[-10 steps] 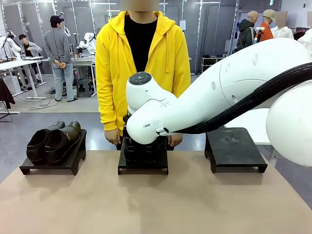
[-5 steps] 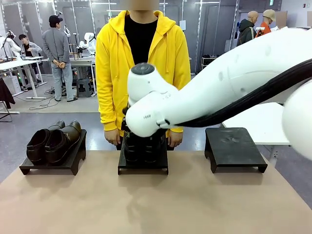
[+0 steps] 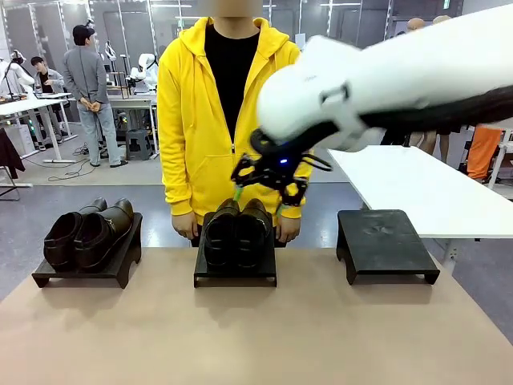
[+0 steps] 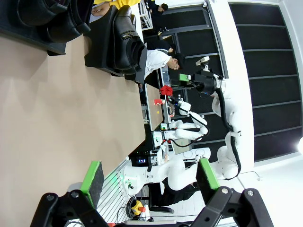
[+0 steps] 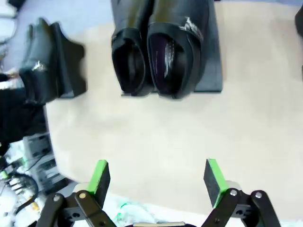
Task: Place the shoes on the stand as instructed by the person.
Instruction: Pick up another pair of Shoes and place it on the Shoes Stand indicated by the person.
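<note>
The black shoes (image 3: pixel 236 231) sit side by side on the middle stand (image 3: pixel 235 273), right in front of the person (image 3: pixel 232 104) in the yellow hoodie. My right gripper (image 3: pixel 260 196) hangs open well above them and nearer to me, holding nothing. From the right wrist view the black shoes (image 5: pixel 161 47) lie well below my open right gripper (image 5: pixel 156 177), toes pointing away. The dark brown shoes (image 3: pixel 88 233) rest on the left stand (image 3: pixel 80 274). My left gripper (image 4: pixel 150 175) is open and empty above the table, with shoes on a stand (image 4: pixel 124 45) far off.
An empty black stand (image 3: pixel 386 245) is at the right. The person's hands (image 3: pixel 287 228) hang by the middle stand's far corners. The tan table (image 3: pixel 256 337) stretches bare toward me. A white table (image 3: pixel 425 188) stands behind on the right.
My right arm has risen up and to the right from low over the middle stand, uncovering the black shoes left there. The brown pair and the person have stayed still.
</note>
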Robot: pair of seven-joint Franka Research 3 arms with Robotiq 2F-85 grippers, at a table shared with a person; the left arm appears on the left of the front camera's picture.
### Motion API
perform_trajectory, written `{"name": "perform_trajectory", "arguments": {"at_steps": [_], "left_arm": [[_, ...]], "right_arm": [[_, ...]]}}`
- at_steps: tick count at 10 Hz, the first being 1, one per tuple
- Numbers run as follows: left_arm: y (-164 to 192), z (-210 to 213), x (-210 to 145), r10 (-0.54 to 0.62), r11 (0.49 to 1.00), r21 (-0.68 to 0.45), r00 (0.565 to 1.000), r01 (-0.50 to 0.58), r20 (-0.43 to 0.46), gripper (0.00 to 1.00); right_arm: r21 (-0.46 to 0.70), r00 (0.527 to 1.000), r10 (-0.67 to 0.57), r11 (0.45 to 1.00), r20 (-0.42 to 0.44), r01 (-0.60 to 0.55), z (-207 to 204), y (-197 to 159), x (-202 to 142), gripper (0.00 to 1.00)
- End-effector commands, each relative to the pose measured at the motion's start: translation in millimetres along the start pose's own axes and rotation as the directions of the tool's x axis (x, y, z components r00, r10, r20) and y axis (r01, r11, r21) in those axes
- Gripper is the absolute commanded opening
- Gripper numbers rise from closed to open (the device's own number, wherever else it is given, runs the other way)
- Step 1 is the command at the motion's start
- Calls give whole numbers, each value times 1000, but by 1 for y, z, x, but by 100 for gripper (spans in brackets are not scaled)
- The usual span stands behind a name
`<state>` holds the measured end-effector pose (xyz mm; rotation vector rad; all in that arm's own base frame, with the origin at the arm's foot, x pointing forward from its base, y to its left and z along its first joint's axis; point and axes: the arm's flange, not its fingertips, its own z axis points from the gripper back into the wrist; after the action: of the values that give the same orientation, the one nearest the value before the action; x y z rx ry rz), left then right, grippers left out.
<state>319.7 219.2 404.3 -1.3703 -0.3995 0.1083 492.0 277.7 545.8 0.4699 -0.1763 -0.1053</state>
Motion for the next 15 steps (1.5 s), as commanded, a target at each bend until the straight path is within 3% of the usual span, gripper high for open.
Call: {"name": "perform_trajectory", "arguments": {"at_steps": [1,4,7,9,10,11,15], "left_arm": [[-2,0,-3,-11,1000,-13,1000,11,-3,100],[-2,0,-3,-11,1000,-13,1000,11,-3,100],[-2,0,-3,-11,1000,-13,1000,11,-3,100],[-2,0,-3,-11,1000,-13,1000,11,-3,100],[-2,0,-3,-11,1000,-13,1000,11,-3,100],[-2,0,-3,-11,1000,-13,1000,11,-3,100],[-2,0,-3,-11,1000,-13,1000,11,-3,100]], "right_arm": [[134,990,-67,987,-126,83,31,-82,-5,100],[388,978,-105,906,-180,168,51,-166,-28,100],[519,960,-212,809,-183,278,56,-239,-72,100],[556,950,-251,770,-188,314,50,-257,-82,100],[486,950,-278,816,-144,313,41,-256,-82,100],[515,944,-260,792,-204,329,53,-259,-79,100],[515,944,-260,792,-204,329,53,-259,-79,100]]}}
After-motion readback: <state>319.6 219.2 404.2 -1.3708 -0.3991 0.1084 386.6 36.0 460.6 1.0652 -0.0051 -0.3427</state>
